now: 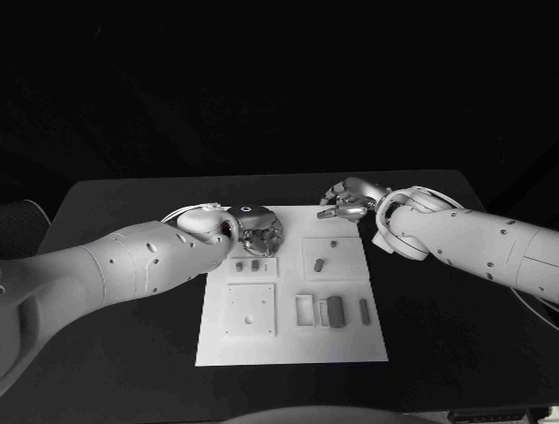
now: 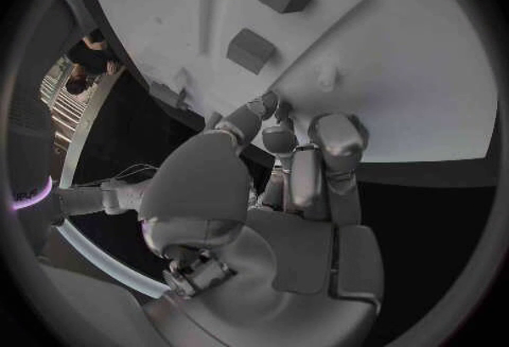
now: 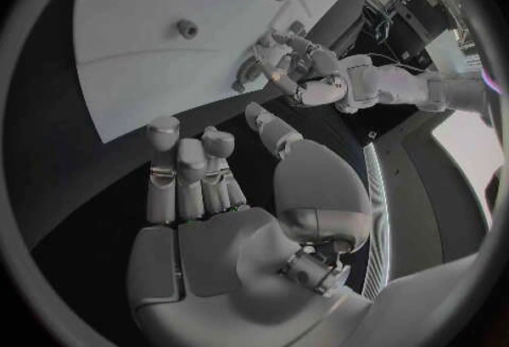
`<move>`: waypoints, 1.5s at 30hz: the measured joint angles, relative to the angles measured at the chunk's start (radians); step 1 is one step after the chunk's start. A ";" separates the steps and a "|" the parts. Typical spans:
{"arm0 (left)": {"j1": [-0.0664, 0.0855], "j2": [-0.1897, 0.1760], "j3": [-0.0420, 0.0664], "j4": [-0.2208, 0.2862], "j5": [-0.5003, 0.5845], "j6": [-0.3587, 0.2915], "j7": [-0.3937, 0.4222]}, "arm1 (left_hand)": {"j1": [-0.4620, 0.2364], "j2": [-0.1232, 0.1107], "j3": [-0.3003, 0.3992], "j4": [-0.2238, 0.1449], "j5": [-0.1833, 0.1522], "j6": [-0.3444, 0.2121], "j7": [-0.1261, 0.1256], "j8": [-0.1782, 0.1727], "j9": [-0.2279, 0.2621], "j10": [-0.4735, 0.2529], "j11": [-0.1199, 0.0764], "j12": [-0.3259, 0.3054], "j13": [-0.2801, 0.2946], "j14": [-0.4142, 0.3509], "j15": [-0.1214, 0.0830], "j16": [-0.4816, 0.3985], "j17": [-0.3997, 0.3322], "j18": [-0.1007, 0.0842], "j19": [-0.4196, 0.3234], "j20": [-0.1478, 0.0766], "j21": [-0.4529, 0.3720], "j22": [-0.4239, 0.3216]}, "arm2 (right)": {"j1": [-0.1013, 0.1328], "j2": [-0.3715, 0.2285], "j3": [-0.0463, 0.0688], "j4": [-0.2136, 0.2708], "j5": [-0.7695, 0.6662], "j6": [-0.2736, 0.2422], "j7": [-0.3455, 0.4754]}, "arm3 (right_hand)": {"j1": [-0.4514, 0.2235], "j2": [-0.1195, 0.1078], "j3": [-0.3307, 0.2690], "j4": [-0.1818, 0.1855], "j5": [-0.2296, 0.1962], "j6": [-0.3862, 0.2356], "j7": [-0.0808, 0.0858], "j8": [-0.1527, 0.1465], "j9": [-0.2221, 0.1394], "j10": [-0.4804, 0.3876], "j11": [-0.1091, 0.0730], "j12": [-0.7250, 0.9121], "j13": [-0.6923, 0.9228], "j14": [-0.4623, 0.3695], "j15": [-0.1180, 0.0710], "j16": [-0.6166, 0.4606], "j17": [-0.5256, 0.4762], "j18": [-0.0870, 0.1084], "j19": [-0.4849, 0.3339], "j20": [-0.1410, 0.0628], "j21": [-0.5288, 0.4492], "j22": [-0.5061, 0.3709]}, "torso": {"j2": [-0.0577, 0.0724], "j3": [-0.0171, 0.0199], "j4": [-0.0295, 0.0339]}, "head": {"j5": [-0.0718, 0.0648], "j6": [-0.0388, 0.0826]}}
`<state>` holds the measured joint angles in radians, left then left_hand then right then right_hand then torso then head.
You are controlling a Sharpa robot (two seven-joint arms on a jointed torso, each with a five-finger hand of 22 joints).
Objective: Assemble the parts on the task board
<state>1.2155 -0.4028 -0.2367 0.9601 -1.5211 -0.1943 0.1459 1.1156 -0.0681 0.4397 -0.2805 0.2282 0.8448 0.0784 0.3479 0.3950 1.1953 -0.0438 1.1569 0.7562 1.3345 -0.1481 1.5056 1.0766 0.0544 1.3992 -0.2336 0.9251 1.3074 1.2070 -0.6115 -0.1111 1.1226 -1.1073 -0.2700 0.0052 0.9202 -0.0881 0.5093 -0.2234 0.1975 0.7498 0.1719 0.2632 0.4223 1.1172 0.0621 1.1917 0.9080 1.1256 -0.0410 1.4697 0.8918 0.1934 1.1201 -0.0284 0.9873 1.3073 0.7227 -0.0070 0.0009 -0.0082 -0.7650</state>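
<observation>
I have the left hand at the board's far edge, fingers curled over a part I can't make out; right hand spread, empty. Next: seat a part.

Task board at table centre. Left hand over board's 11 o'clock corner; right hand off its 1 o'clock corner. Parts on board toward 4 o'clock.
</observation>
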 measured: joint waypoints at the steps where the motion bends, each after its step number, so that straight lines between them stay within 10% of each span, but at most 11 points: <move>1: 0.000 0.000 0.000 0.000 0.000 0.000 -0.001 | 0.000 0.000 0.001 0.001 0.000 0.000 0.000 0.000 0.000 0.000 0.000 0.000 0.000 0.000 0.000 0.000 0.000 0.000 0.000 0.000 0.000 0.000 | 0.000 0.000 0.000 0.000 0.000 0.000 0.000 | 0.000 0.000 0.000 0.000 0.000 0.000 0.000 0.000 0.000 0.000 0.000 0.000 0.000 0.000 0.000 0.000 0.000 0.000 0.000 0.000 0.000 0.000 | 0.000 0.0000 0.0000 | 0.000 0.000; 45: -0.007 0.013 0.001 -0.017 0.000 -0.015 -0.022 | -0.013 0.066 0.020 0.000 -0.001 0.038 -0.013 0.002 0.001 -0.002 0.017 0.000 0.003 0.007 0.014 -0.012 0.022 -0.002 0.002 0.005 0.008 0.000 | 0.000 -0.001 0.000 0.003 0.000 0.000 -0.001 | 0.000 0.000 0.000 0.000 0.000 0.004 -0.001 0.000 -0.001 0.000 0.000 0.000 -0.001 0.000 0.000 0.000 -0.001 0.000 0.004 0.000 0.000 0.000 | 0.000 -0.0002 0.0008 | -0.002 -0.004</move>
<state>1.2087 -0.3901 -0.2356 0.9429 -1.5207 -0.2089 0.1239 1.1029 -0.0020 0.4595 -0.2810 0.2276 0.8825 0.0652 0.3502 0.3957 1.1933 -0.0266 1.1569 0.7596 1.3416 -0.1337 1.4940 1.0988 0.0524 1.4010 -0.2283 0.9330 1.3076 1.2071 -0.6126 -0.1110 1.1257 -1.1076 -0.2703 0.0045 0.9202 -0.0881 0.5093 -0.2234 0.1975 0.7541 0.1708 0.2632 0.4215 1.1172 0.0621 1.1917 0.9072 1.1255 -0.0409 1.4697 0.8910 0.1932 1.1237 -0.0283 0.9873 1.3073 0.7223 -0.0072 0.0016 -0.0099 -0.7693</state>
